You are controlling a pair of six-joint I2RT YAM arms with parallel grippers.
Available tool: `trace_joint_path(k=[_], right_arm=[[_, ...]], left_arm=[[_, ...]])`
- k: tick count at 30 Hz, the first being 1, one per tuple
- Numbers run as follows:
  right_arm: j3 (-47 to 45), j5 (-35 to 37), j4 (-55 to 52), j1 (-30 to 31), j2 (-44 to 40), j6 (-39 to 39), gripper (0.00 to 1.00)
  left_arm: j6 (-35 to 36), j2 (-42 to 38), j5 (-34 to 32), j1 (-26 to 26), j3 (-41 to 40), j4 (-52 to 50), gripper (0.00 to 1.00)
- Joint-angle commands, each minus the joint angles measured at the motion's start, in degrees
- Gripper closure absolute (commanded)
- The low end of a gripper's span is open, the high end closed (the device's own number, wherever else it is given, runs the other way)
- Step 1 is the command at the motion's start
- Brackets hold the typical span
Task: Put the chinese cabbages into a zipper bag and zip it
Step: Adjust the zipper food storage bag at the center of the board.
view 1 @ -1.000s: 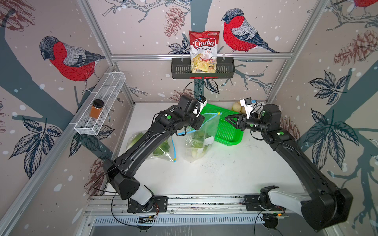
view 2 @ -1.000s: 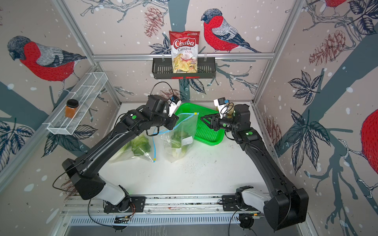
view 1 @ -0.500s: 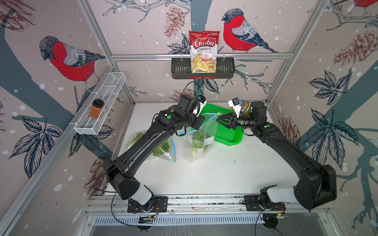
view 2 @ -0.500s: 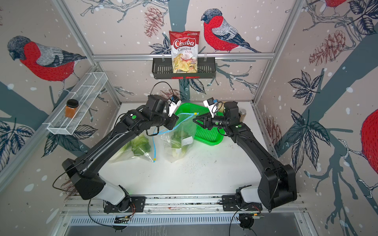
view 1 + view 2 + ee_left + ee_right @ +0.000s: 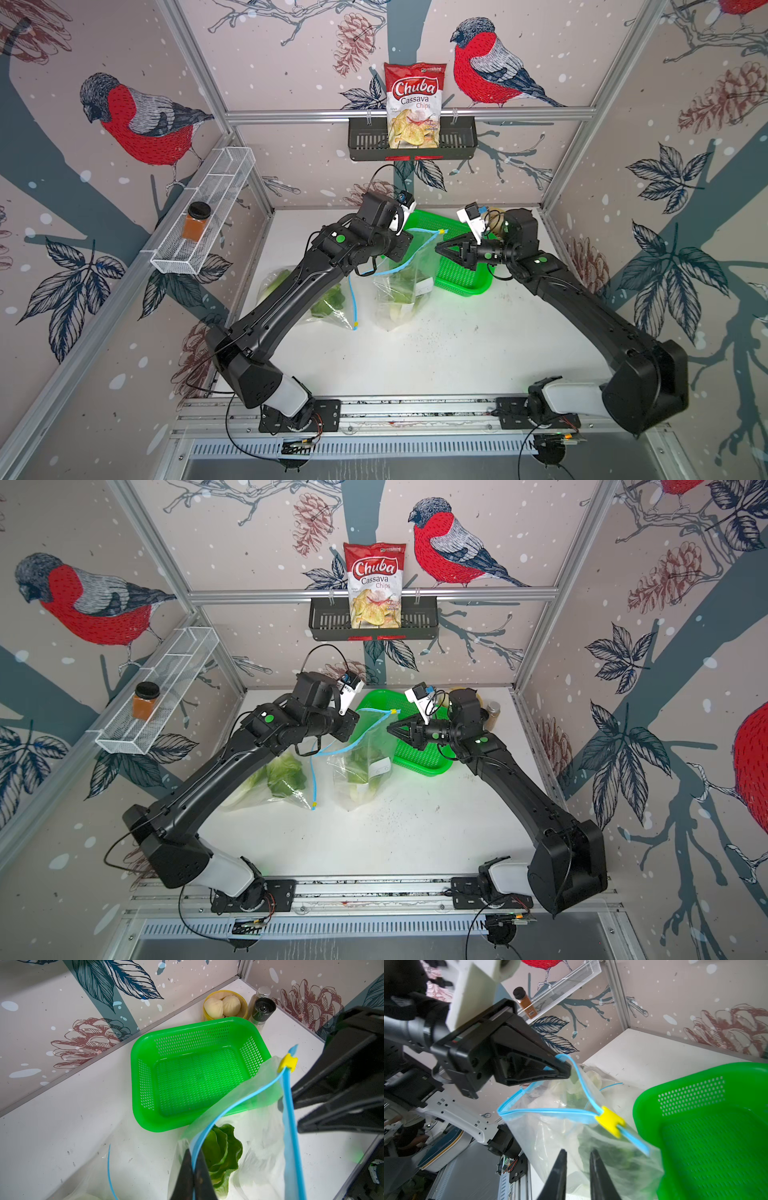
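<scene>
- In both top views: left gripper [image 5: 401, 246] clamped tight on the blue zip track of the zipper bag [image 5: 401, 291]; bag hanging below it, bottom resting on the table [image 5: 457, 353]; chinese cabbages [image 5: 406, 309] showing through its wall, green tops up, count hard to tell; right gripper [image 5: 439, 248] facing the left one across the bag's mouth, tips just beside the yellow slider [image 5: 441, 231], jaws nearly together; second bag [image 5: 270, 783] lying flat under the left arm, more leafy heads inside; green basket [image 5: 463, 278] beneath and behind the right gripper; chips bag [image 5: 413, 108] upright in black rack [image 5: 365, 143]; jar [image 5: 195, 220] in wire shelf [image 5: 216, 183]; both well apart from either gripper.
- Left wrist: fingertips pinched on the track; one leafy head just beyond them, inside the bag; basket farther out; yellow bowl [image 5: 245, 1004] holding pale buns [image 5: 214, 1007] past the basket's far rim; bottle [image 5: 264, 1007] just beside the bowl.
- Right wrist: jaws a narrow slot apart; bag wall and slider just ahead of the tips; unclear whether any film sits between them; mouth pulled into an open triangle; left gripper pinching its far edge; basket just beside the bag.
</scene>
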Motion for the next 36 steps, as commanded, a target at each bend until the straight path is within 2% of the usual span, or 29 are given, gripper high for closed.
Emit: trace_joint_path(k=[1,3,6,9,10,13,18,24,28,29,31,36], right_arm=[[0.3,0.7,2.1,-1.3,0.6,0.9,0.8],[0.4,0.8,2.2,-2.5,1.0,0.8,0.79],[0.1,-0.1,4.5,-4.5,1.7,2.0,0.69],[1.1,-0.9,3.8,-4.4,3.1,-0.4,0.54],[1.4,-0.9,3.6,-4.4,3.7,-1.0,0.52],[2.7,-2.7,4.5,-4.1,5.7,-1.8,0.48],[6.9,-2.3,1.2,-1.4,8.8,-5.6,0.48],[8.3,-2.6,0.6,0.5,9.7,-6.3,0.58],[7.6,-1.5,0.2,1.4,8.8,-6.1,0.68],[7.4,-1.4,0.2,1.4,8.6,-5.9,0.69],[7.0,-0.3,0.1,1.3,7.7,-5.7,0.77],[5.0,0.9,1.7,-0.2,5.6,-4.1,0.87]], left_arm=[[0.2,-0.2,-0.2,0.1,0.4,2.2,1.0],[0.1,-0.1,-0.3,0.1,0.7,2.1,1.0],[0.0,-0.3,-0.5,0.1,0.4,1.9,1.0],[-0.1,-0.3,-0.6,0.1,0.4,1.7,1.0],[-0.2,-0.3,-0.6,0.1,0.4,1.7,1.0],[-0.4,-0.2,-0.5,0.1,0.4,2.0,1.0],[-0.5,-0.2,-0.1,0.1,0.5,2.1,1.0],[-0.3,-0.3,-1.1,0.1,0.7,1.6,1.0],[-0.2,-0.7,-1.6,0.1,0.1,1.9,1.0],[-0.2,-0.7,-1.6,0.1,0.1,1.8,1.0],[-0.1,-0.7,-1.8,0.2,0.1,1.7,1.0],[-0.1,-1.1,-2.1,0.3,0.1,1.7,1.0]])
